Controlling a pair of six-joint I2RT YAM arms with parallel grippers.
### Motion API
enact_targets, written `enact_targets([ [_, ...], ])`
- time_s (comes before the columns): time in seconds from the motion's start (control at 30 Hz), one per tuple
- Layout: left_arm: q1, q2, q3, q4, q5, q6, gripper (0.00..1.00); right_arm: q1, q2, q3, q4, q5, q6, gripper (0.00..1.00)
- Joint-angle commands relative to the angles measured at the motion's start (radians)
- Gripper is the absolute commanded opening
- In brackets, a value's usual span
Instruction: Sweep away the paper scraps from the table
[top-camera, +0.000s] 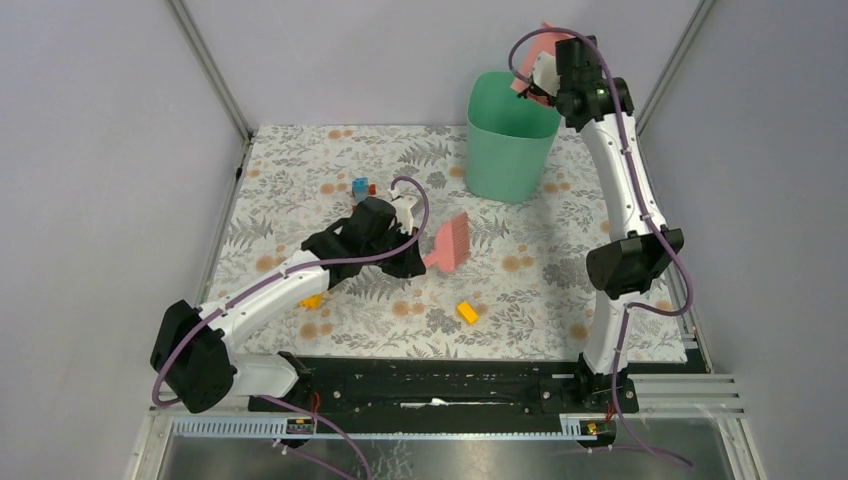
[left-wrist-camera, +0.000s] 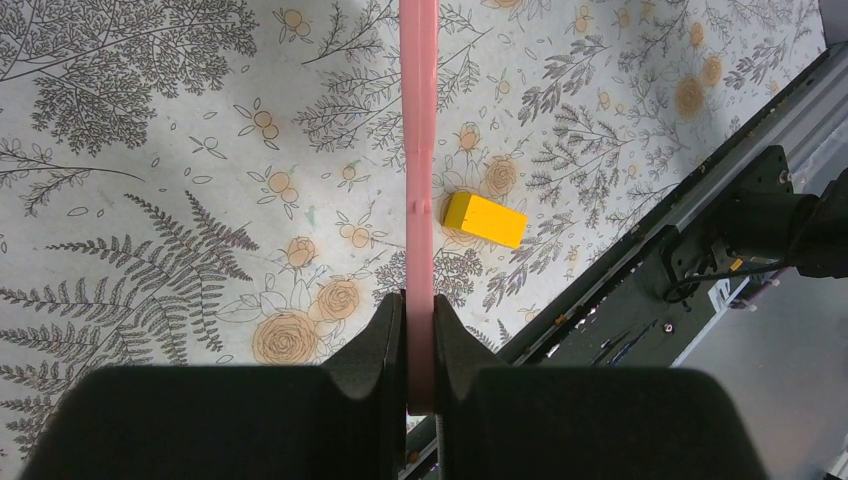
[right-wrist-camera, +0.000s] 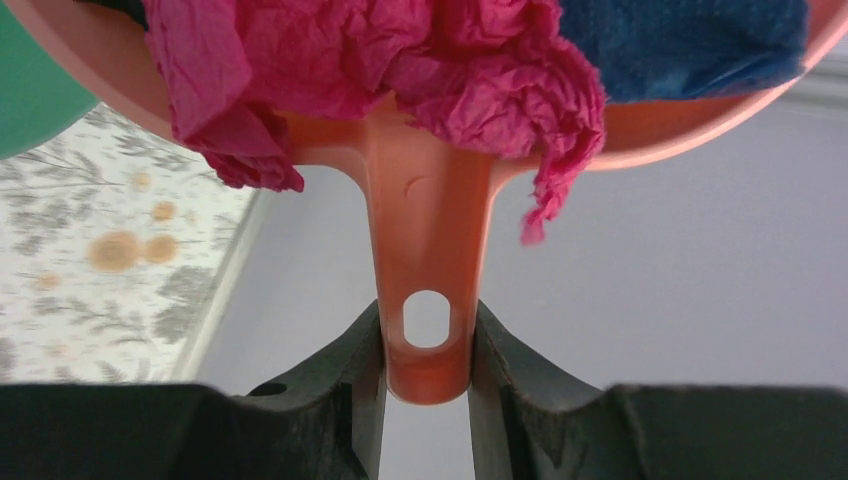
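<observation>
Left claw (left-wrist-camera: 419, 315): clamped shut on the thin pink handle of a brush (left-wrist-camera: 419, 150). It sits low over the middle of the bench (top-camera: 560, 290), and the brush reaches out to the right.
Under the brush: a yellow brick (left-wrist-camera: 485, 219) lies just beside the handle line, on its right in the wrist view. No paper shows near it.
Loose bits on the bench: a blue brick (top-camera: 360, 186) and a few other coloured pieces lie around the left arm. From overhead I can't pick out any paper among the printed leaves.
Bin (top-camera: 505, 150): green and upright with an open mouth, standing on the far part of the bench between the two arms and closer to the right one.
Right claw (right-wrist-camera: 427, 340): closed on the end of the handle of a pink dustpan (right-wrist-camera: 420, 200) and raised high by the bin's far right rim.
Paper scraps (right-wrist-camera: 400, 60): crumpled magenta paper in the pan, bunched at the handle side and drooping over that lip. A blue wad (right-wrist-camera: 690, 30) sits to their right; I can't tell whether it is paper or cloth.
Key relation: the pan's long axis runs straight out from the right claw. The bin's green wall shows past the pan's left edge, so the mouth lies to the left of the load and below it.
Nearer arm: the right one, by far, since the left is well apart from the bin.
Next move, as I judge it: tip or roll the pan leftward over the rim. The paper hanging at the handle side could drop outside the bin.
</observation>
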Motion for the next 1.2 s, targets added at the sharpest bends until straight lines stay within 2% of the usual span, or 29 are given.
enact_targets([
  [0.0,0.003,0.009,0.010,0.045,0.033,-0.002,0.00,0.047,0.002,-0.050,0.175,0.169,-0.256,0.00],
  [0.27,0.003,0.012,0.014,0.040,0.041,0.000,0.00,0.074,-0.031,-0.206,0.489,0.299,-0.631,0.00],
  [0.57,0.002,0.011,0.015,0.039,0.041,0.001,0.00,0.078,-0.059,-0.243,0.506,0.313,-0.649,0.00],
  [0.87,0.002,0.007,0.014,0.038,0.032,0.000,0.00,0.077,-0.084,-0.234,0.475,0.286,-0.557,0.00],
  [1.03,0.002,0.006,0.014,0.039,0.025,0.002,0.00,0.077,-0.117,-0.179,0.282,0.206,-0.322,0.00],
  [1.17,0.002,0.000,0.015,0.039,0.015,0.002,0.00,0.077,-0.205,-0.200,0.161,0.112,-0.137,0.00],
])
